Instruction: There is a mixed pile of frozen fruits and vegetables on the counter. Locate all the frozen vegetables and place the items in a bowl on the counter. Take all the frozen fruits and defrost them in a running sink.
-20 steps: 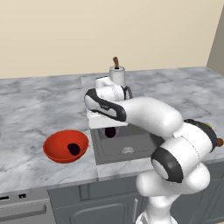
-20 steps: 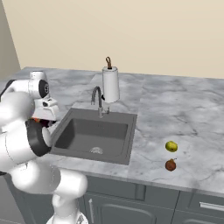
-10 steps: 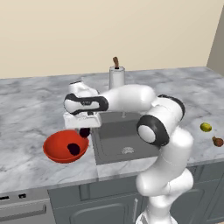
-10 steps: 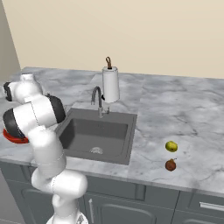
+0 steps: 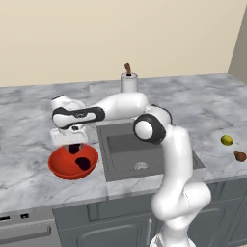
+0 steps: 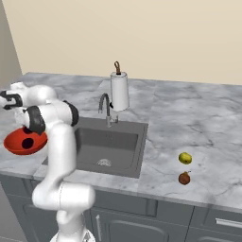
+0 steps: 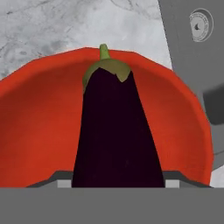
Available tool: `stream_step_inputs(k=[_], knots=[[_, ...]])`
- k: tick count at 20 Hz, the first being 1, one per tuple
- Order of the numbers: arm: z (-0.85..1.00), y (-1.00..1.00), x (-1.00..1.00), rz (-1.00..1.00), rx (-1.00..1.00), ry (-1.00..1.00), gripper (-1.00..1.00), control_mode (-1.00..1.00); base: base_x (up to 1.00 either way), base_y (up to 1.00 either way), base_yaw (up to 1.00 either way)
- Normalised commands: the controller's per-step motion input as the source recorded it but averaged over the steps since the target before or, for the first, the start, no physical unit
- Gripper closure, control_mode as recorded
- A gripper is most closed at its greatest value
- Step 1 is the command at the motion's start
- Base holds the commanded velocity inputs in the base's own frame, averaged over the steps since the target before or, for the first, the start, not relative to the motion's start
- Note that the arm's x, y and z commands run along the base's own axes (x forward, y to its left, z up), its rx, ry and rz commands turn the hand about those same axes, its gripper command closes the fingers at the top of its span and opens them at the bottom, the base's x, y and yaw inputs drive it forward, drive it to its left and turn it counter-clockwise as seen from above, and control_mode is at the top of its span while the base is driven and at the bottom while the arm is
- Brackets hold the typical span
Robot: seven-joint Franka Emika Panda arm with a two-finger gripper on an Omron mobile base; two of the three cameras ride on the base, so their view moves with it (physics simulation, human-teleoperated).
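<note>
The red bowl (image 5: 72, 164) is sitting on the counter (image 5: 29, 130) just left of the sink (image 5: 137, 149), and one dark eggplant (image 5: 83, 163) is lying inside it. A second eggplant (image 7: 114, 131) is hanging over the bowl, clamped in the pincer (image 5: 73, 146); the hand view is showing its green cap pointing away and its purple body covering the bowl's middle. The fingers themselves are gripping that eggplant, and their grey tips are peeking out at its sides. In the right base view the arm is cutting off part of the bowl (image 6: 19, 142). That view is showing the lime (image 6: 185, 158) and the brown fruit (image 6: 184, 178) clearly, lying near each other on the counter right of the sink; the left base view is placing them at its right edge.
</note>
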Motion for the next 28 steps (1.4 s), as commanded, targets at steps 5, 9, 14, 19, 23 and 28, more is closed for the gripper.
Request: stream_step_inputs(k=[5,9,14,19,23,28], knots=[[-0.12,0.0,-0.16,0.0,0.0,0.0,1.0,-1.0,0.0,0.0,0.0],[-0.26,0.0,-0.85,-0.07,0.0,-0.01,1.0,-1.0,0.0,0.0,0.0],[-0.14,-0.28,-0.98,-0.15,0.02,-0.13,1.0,-1.0,0.0,0.0,0.0],[-0.07,-0.63,-0.15,-0.04,0.03,-0.22,1.0,-1.0,0.0,0.0,0.0],[-0.15,-0.04,0.21,0.04,0.04,-0.25,1.0,-1.0,0.0,0.0,0.0],[-0.55,0.36,0.03,-0.02,0.12,-0.03,-1.0,-1.0,0.0,0.0,0.0]])
